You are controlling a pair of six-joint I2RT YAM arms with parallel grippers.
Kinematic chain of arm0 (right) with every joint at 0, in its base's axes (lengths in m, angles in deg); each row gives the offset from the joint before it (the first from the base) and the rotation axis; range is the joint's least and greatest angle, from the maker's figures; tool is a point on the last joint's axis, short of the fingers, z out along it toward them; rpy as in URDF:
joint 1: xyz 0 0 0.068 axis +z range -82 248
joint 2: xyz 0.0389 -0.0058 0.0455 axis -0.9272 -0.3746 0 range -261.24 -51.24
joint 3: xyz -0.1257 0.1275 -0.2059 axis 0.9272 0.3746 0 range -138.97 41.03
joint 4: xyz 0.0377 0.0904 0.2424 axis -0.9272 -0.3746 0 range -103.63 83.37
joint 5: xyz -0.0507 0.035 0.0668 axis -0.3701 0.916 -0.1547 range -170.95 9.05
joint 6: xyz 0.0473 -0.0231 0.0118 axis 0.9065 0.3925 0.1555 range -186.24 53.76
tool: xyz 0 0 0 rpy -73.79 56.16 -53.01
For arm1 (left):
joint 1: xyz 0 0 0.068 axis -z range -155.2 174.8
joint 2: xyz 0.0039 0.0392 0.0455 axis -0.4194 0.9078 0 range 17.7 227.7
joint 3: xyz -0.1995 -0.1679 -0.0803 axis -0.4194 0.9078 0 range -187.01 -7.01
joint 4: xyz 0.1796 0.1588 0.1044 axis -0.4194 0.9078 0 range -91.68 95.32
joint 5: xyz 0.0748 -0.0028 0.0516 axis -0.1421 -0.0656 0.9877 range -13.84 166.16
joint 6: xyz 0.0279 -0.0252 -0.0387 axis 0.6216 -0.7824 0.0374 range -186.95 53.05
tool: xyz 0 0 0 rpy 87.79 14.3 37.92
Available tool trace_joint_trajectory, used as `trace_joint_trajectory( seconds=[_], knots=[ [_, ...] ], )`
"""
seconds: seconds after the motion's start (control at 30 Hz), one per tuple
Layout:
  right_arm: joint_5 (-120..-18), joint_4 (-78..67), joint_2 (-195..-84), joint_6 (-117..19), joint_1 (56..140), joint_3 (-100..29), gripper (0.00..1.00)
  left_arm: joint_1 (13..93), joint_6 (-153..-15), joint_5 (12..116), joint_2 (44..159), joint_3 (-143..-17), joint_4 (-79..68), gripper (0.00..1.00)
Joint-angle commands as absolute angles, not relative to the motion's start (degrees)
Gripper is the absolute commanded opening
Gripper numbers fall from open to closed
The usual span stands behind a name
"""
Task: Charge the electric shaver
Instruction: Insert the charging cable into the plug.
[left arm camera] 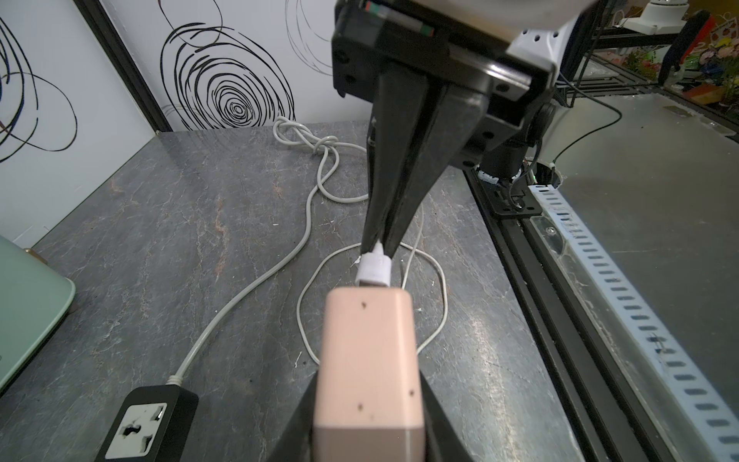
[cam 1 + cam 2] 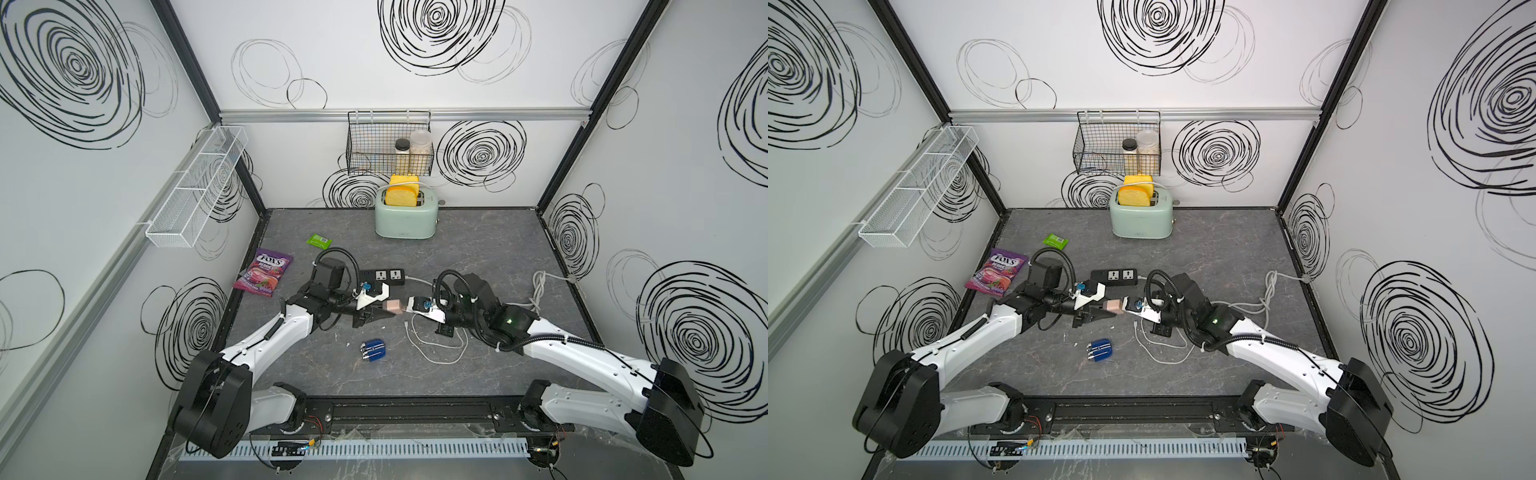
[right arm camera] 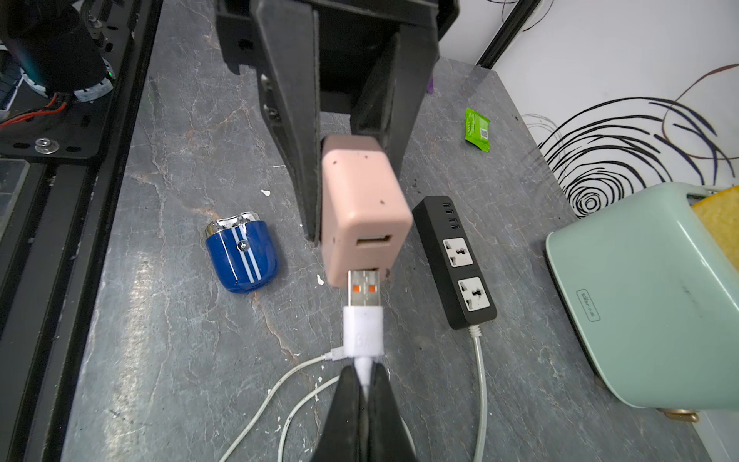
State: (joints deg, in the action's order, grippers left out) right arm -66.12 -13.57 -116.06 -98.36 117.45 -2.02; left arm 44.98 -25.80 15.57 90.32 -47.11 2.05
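Note:
The electric shaver (image 2: 373, 351) (image 2: 1099, 351) (image 3: 242, 256), glossy dark blue with white stripes and a silver head, lies free on the table in front of both grippers. My left gripper (image 2: 390, 309) (image 1: 368, 374) is shut on a pink charger adapter (image 2: 394, 306) (image 3: 364, 208), held above the table. My right gripper (image 3: 364, 376) (image 2: 408, 305) is shut on a white USB cable (image 3: 363, 362) just behind its plug (image 3: 363, 324). The plug's metal end sits at the mouth of the adapter's lower port. The rest of the cable (image 2: 436, 349) loops on the table.
A black power strip (image 2: 382, 276) (image 3: 456, 260) lies just behind the grippers, its grey cord (image 2: 540, 286) bundled at the right. A mint toaster (image 2: 406, 216) stands at the back. A candy bag (image 2: 264, 272) and a green packet (image 2: 320, 240) lie at the left.

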Motion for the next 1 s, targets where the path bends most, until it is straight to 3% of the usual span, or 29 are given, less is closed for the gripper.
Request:
trace_joint_trajectory(
  seconds=[0.0,0.97],
  knots=[
    [-63.83,-14.67,-116.72,-100.69,117.79,-3.72,0.0,44.92,-24.38,12.99,89.53,-48.01,1.95,0.0],
    [-55.58,-20.71,-120.72,-101.45,114.76,-11.76,0.0,47.09,-23.39,14.08,89.82,-48.41,1.9,0.0]
  ],
)
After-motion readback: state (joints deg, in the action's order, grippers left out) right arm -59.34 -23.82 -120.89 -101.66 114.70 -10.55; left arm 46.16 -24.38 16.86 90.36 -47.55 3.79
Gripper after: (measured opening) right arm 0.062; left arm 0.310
